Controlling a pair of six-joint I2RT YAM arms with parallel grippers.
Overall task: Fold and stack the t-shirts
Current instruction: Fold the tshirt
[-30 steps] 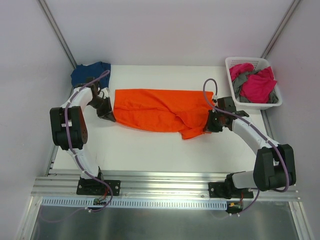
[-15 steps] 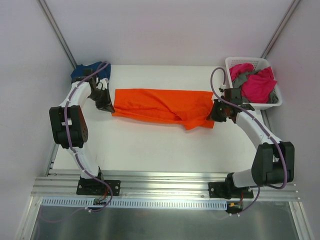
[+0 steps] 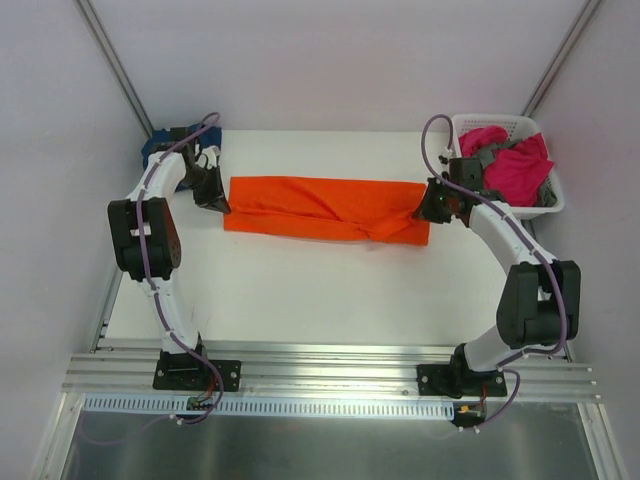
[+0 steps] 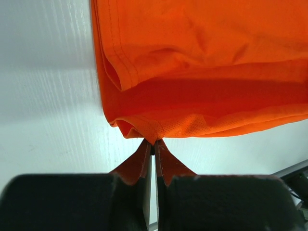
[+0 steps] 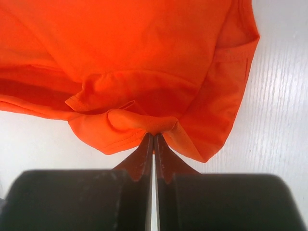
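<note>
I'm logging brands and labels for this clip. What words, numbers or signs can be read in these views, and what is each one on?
None: no text can be read in any view.
The orange t-shirt is plain cloth with no print or tag showing.
The white basket has no visible label.

No readable text, labels or numbers anywhere

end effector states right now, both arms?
Left end effector: closed, holding the orange t-shirt at one end.
Right end effector: closed, holding the same t-shirt's other end.
</note>
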